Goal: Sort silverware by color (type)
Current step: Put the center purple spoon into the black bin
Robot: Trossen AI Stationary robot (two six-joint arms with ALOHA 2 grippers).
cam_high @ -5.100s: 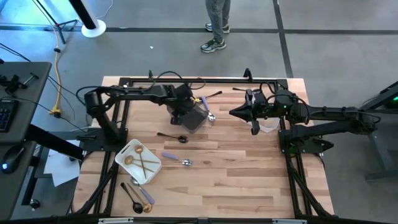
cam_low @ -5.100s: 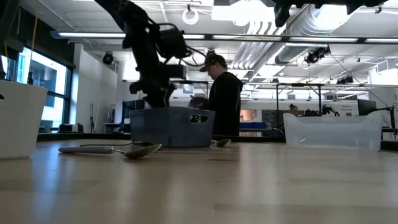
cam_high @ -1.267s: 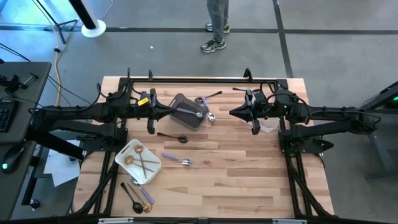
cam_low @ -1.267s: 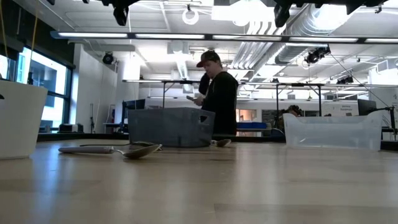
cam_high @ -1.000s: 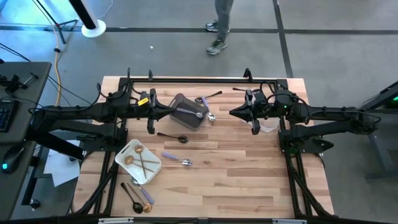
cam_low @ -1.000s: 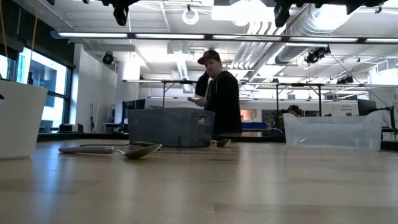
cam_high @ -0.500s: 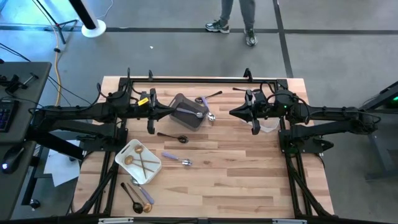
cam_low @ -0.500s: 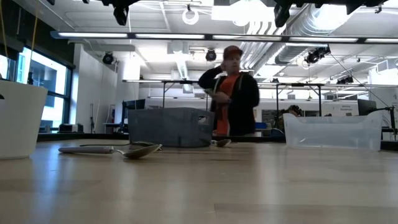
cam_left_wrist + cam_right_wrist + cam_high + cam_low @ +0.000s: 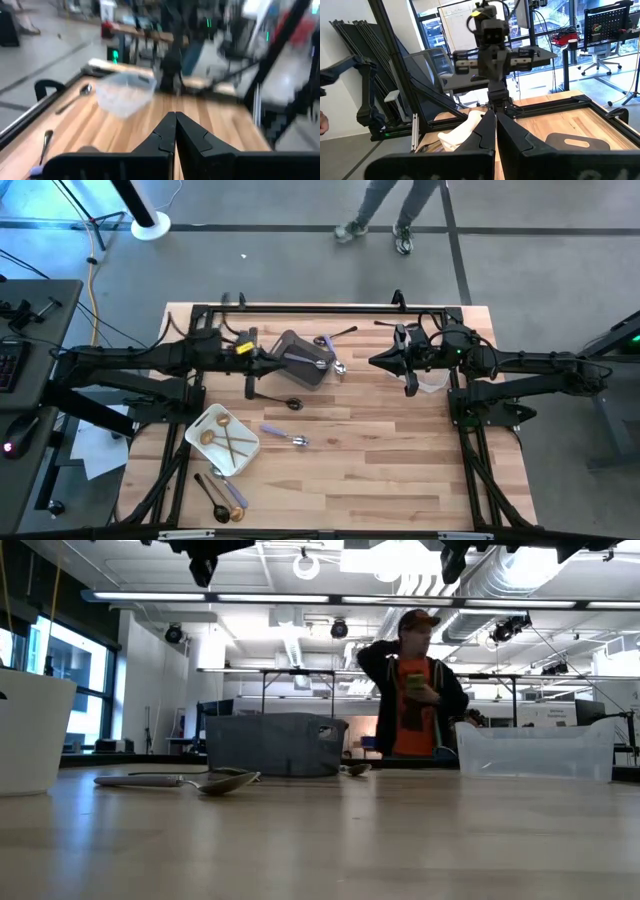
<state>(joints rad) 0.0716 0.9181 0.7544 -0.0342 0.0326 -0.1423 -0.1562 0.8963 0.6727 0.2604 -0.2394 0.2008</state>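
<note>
Silverware lies scattered on the wooden table. Gold pieces lie in the white tray [image 9: 222,435]. A black spoon [image 9: 278,400] and a lilac-handled spoon [image 9: 285,437] lie in the middle. A black, a lilac and a gold piece [image 9: 222,496] lie near the front left. A silver piece lies in the grey bin [image 9: 303,360]. My left gripper [image 9: 268,361] hangs shut in the air just left of the bin. My right gripper [image 9: 375,362] hangs shut right of the bin, holding nothing. The wrist views show both pairs of fingers closed, left [image 9: 175,117] and right [image 9: 495,117].
A clear tub [image 9: 430,380] stands under my right arm at the table's right. A black spoon, a lilac-handled piece [image 9: 322,340] and a silver spoon [image 9: 340,367] lie beyond and beside the bin. A person [image 9: 415,690] stands past the far edge.
My left gripper has risen away from the grey bin and has tipped upward, and is now shut. The person beyond the far edge has walked to the right.
</note>
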